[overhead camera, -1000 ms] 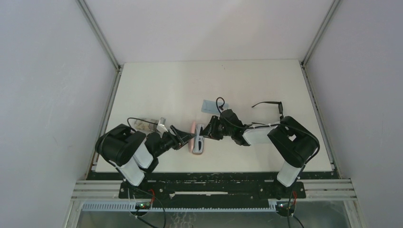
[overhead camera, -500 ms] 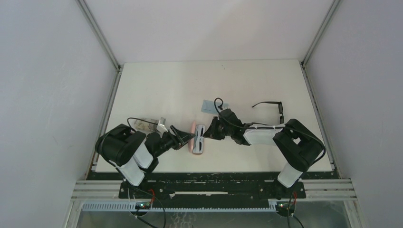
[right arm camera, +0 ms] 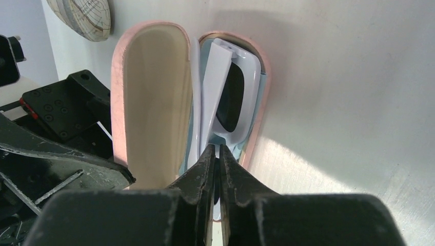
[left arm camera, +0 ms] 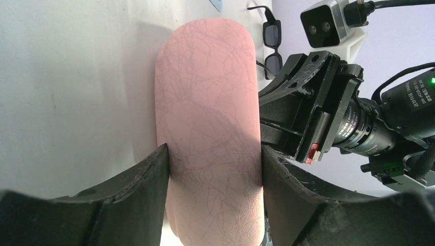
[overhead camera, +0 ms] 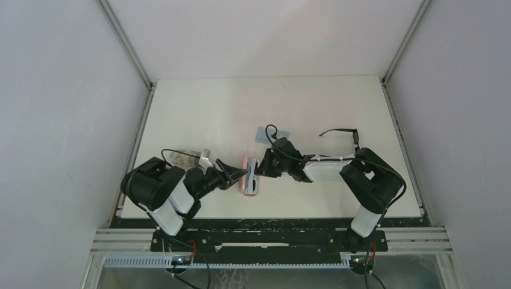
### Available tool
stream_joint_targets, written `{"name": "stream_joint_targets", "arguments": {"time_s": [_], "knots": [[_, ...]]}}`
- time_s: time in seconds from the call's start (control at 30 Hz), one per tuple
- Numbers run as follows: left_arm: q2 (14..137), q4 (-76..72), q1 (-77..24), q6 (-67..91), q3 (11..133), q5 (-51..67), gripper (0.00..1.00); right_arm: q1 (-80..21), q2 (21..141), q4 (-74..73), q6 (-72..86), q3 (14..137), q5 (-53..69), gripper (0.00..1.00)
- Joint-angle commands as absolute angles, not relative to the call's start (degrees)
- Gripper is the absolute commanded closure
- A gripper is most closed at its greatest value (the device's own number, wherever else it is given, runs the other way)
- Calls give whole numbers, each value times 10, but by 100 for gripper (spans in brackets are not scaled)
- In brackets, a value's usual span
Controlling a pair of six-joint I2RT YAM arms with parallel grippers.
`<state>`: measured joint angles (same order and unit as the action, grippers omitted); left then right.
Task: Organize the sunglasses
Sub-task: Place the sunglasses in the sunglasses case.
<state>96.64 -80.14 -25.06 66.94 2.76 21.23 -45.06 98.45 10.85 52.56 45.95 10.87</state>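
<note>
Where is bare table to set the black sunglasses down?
Bare: the far strip of the table behind the blue cloth and black sunglasses, and the far-left patch beyond the patterned case. Crowded: near centre, where the left pincer and right pincer meet at the pink case.

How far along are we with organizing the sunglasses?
Done: white-framed dark-lensed sunglasses lie inside the open pink oblong case. In hand: the left gripper clamps that case, and the right gripper is shut at the white frame's middle. Left, likely: closing the lid, then housing the thin black-framed sunglasses lying loose on the table.
</note>
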Motion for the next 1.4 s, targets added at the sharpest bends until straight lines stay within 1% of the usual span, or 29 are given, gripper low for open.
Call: {"name": "stream_joint_targets", "arguments": {"time_s": [0.0, 0.13, 0.3, 0.43, 0.87, 1.37], "knots": [[964, -837, -252, 674, 39, 221, 92, -460, 973, 115, 507, 479, 97, 95], [962, -837, -252, 674, 39, 222, 92, -464, 955, 115, 504, 475, 85, 94], [961, -837, -252, 673, 38, 221, 92, -466, 946, 84, 502, 479, 57, 97], [961, -837, -252, 674, 39, 221, 92, -470, 954, 65, 498, 487, 54, 97], [963, -837, -252, 674, 39, 222, 92, -481, 985, 70, 491, 511, 75, 97], [964, -837, -252, 672, 38, 222, 92, -487, 1006, 20, 484, 534, 51, 97]]}}
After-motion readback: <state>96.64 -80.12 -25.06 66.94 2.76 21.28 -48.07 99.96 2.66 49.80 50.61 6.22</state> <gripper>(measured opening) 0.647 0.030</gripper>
